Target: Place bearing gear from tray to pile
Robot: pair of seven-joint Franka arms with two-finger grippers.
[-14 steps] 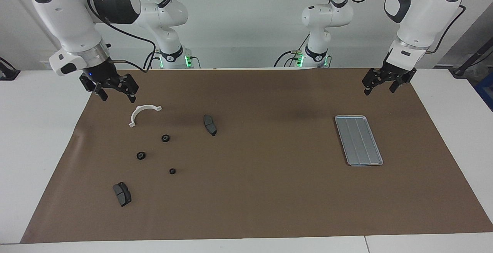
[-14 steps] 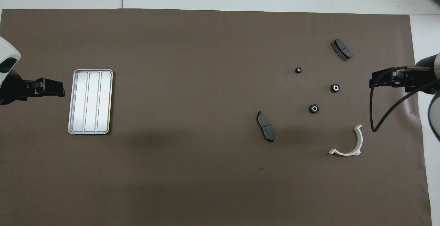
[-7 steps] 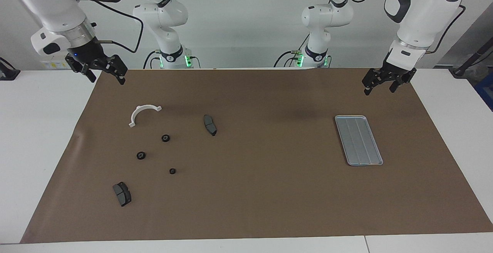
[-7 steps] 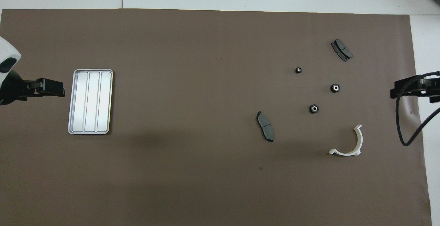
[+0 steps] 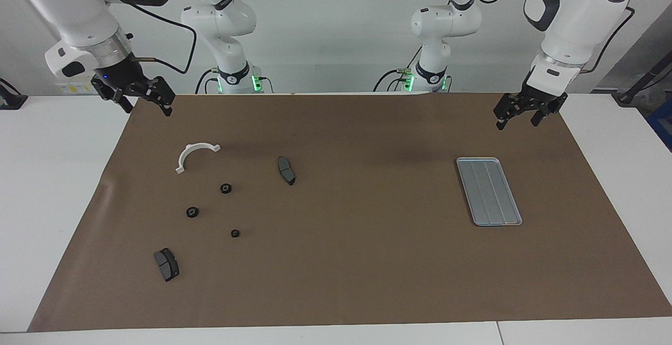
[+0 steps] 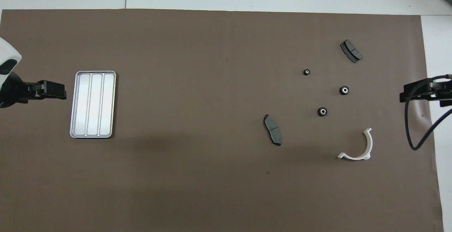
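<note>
Jaws on both grippers are standing wide, gripping nothing: left gripper [image 5: 517,115] hanging near tray [image 5: 489,191] (bare), right gripper [image 5: 140,104] over mat edge near pile [image 5: 192,212].

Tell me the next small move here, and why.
Probably moving the right arm back in over the mat toward the parts. The tray shows nothing in it, and three gears already lie among the pile by the white bracket. The left gripper hangs near the tray, the right gripper over the mat's side edge, both with jaws open and holding nothing.
</note>
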